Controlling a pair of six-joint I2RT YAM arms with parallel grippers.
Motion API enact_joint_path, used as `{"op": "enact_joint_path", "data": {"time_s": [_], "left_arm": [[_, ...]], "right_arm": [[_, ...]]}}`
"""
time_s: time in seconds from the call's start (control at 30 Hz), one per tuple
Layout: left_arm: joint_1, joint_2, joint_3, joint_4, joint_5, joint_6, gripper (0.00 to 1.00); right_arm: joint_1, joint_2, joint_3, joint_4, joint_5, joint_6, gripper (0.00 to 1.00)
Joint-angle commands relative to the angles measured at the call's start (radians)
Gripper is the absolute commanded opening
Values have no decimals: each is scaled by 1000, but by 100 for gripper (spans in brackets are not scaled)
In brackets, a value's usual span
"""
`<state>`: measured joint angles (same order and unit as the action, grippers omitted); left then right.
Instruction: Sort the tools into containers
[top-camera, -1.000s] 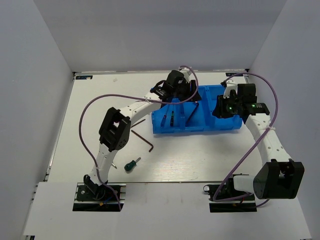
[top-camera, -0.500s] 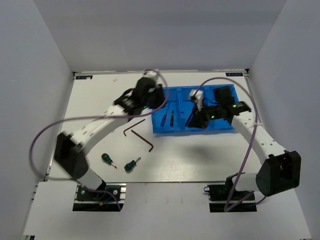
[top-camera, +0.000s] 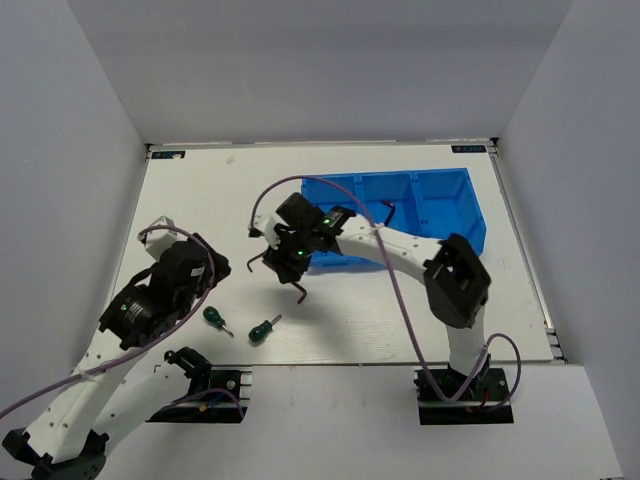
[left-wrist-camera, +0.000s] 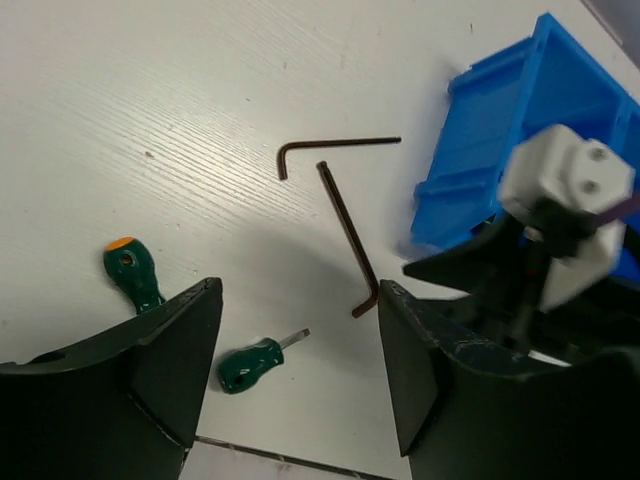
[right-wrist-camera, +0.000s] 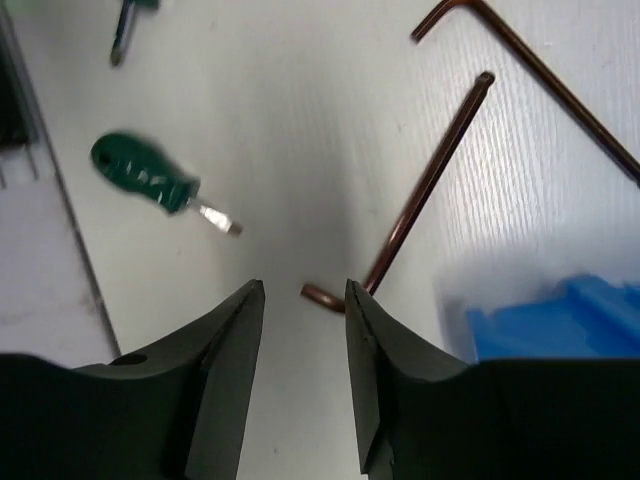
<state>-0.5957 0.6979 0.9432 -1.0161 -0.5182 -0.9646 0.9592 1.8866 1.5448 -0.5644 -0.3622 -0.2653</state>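
Two dark hex keys lie left of the blue bin (top-camera: 440, 205). The longer hex key (right-wrist-camera: 430, 185) has its short bent end just beyond my right gripper's (right-wrist-camera: 304, 287) open tips, untouched. The other hex key (right-wrist-camera: 540, 70) lies farther off. In the top view my right gripper (top-camera: 285, 268) hangs over them, leaving only the hex keys' bends (top-camera: 300, 293) showing. Two stubby green screwdrivers (top-camera: 214, 319) (top-camera: 263, 328) lie near the front edge. My left gripper (left-wrist-camera: 298, 300) is open and empty above one green screwdriver (left-wrist-camera: 255, 360); the second green screwdriver (left-wrist-camera: 130, 275) lies left of it.
The right arm (top-camera: 400, 255) stretches across the bin's left compartment and hides its inside. In the left wrist view the right gripper's white and black body (left-wrist-camera: 560, 220) stands close by, in front of the bin (left-wrist-camera: 520, 130). The table's front edge (left-wrist-camera: 280, 455) is near.
Both arms have left the bin. The left arm has drawn back to the near left; the right has swung left over the hex keys. Both grippers' jaws have widened.
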Motion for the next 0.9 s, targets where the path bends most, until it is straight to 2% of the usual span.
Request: {"op": "enact_joint_path", "data": {"time_s": [0.0, 0.13, 0.43, 0.6, 0.87], "left_arm": [[-3, 8, 60, -151, -68, -71, 74], [-3, 22, 60, -176, -11, -80, 74], [-3, 12, 42, -176, 55, -30, 74], [-3, 60, 22, -115, 105, 36, 74], [-15, 141, 13, -39, 193, 176, 73]], "right_arm": [[39, 91, 131, 9, 135, 103, 45], [68, 227, 233, 6, 259, 130, 46], [84, 308, 236, 31, 423, 130, 46], [82, 324, 218, 21, 425, 126, 46], [81, 321, 135, -11, 301, 127, 38]]}}
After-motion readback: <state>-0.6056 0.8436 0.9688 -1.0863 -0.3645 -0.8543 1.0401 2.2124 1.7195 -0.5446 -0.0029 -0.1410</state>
